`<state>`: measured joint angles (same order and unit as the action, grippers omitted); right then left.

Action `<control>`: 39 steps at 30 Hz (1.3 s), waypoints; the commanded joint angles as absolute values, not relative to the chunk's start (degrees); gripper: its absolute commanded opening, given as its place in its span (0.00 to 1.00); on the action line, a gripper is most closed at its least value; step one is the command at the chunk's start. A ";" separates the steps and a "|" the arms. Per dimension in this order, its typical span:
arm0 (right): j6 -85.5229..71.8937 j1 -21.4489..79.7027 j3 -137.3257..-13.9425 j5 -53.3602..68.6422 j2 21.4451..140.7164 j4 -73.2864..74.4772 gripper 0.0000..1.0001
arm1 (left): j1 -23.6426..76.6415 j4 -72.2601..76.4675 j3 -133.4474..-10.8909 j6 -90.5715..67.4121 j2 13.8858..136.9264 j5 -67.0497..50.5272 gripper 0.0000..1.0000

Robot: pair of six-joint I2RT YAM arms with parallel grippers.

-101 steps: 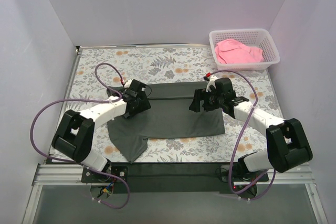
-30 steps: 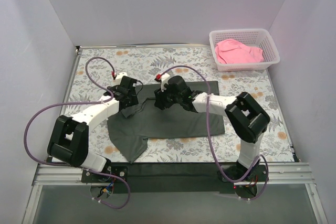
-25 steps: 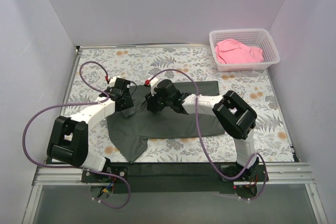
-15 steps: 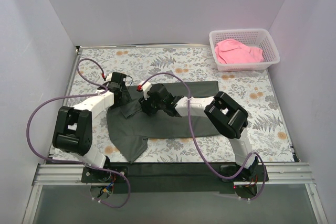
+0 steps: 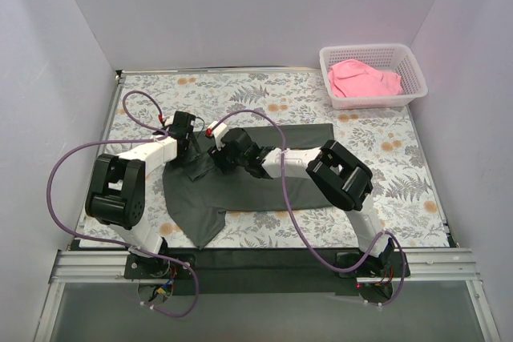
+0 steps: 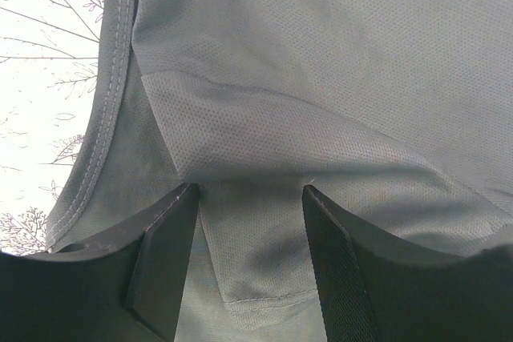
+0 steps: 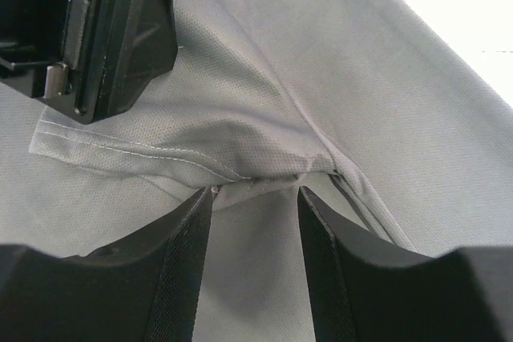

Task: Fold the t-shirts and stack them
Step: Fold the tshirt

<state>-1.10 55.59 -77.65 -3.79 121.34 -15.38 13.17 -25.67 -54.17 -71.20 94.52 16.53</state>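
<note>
The dark charcoal t-shirt (image 5: 264, 186) lies spread on the floral table, with a sleeve trailing toward the near left. My left gripper (image 5: 191, 158) and right gripper (image 5: 213, 161) meet over its left shoulder, tips close together. In the left wrist view the left gripper (image 6: 248, 190) is open, with a raised fold and hem of the grey cloth (image 6: 264, 158) between the fingers. In the right wrist view the right gripper (image 7: 256, 191) is open astride a bunched seam (image 7: 264, 174), with the left gripper's body just beyond. The pink t-shirt (image 5: 362, 78) lies crumpled in the basket.
The white mesh basket (image 5: 418, 79) stands at the far right corner. The right arm (image 5: 304, 159) stretches leftward across the dark shirt. Purple cables loop above both arms. White walls close in the table on three sides.
The right arm swept from the shirt's right side across to its left shoulder. The left gripper shifted left and back. A fold of cloth is now bunched between them.
</note>
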 commanded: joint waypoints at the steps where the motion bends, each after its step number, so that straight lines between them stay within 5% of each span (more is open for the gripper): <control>1: -0.18 56.34 -80.42 -5.36 122.61 -18.19 0.47 | 12.74 -25.40 -54.93 -71.37 94.31 16.35 0.51; 19: -1.14 56.95 -79.98 -18.19 123.49 -18.28 0.42 | 12.74 -26.19 -54.05 -71.02 94.83 17.49 0.51; 39: -8.35 56.95 -71.46 -18.55 115.50 -20.21 0.01 | 12.74 -26.46 -54.14 -70.75 95.18 17.84 0.50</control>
<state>-6.13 56.82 -72.66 -19.68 119.94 -17.65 13.06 -26.20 -54.04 -70.94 95.18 16.53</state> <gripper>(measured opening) 0.026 0.504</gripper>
